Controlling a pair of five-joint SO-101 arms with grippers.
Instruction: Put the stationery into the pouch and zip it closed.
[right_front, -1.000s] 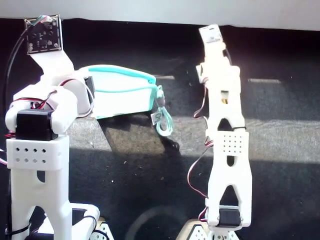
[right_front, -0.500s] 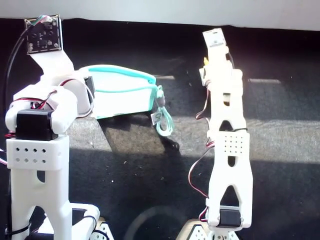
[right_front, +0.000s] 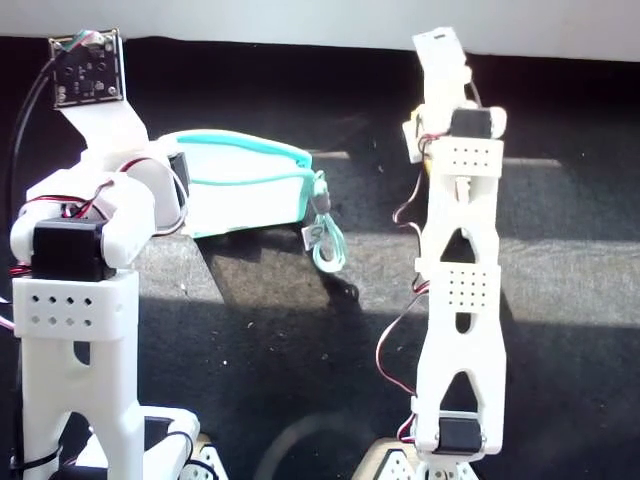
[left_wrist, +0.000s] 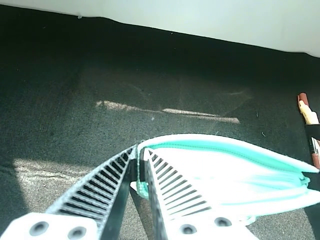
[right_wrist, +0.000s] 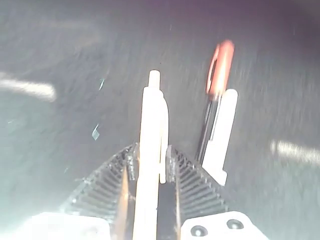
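Fingers of the left gripper (left_wrist: 139, 150) are pinched shut on the teal-trimmed end of the white pouch (left_wrist: 225, 172), which sits toward the left of the dark tabletop (left_wrist: 75, 75). The right gripper (right_wrist: 150, 150) has its fingers clamped around a cream pen (right_wrist: 153, 115). A red-capped pen (right_wrist: 218, 95) lies on the tabletop nearby.
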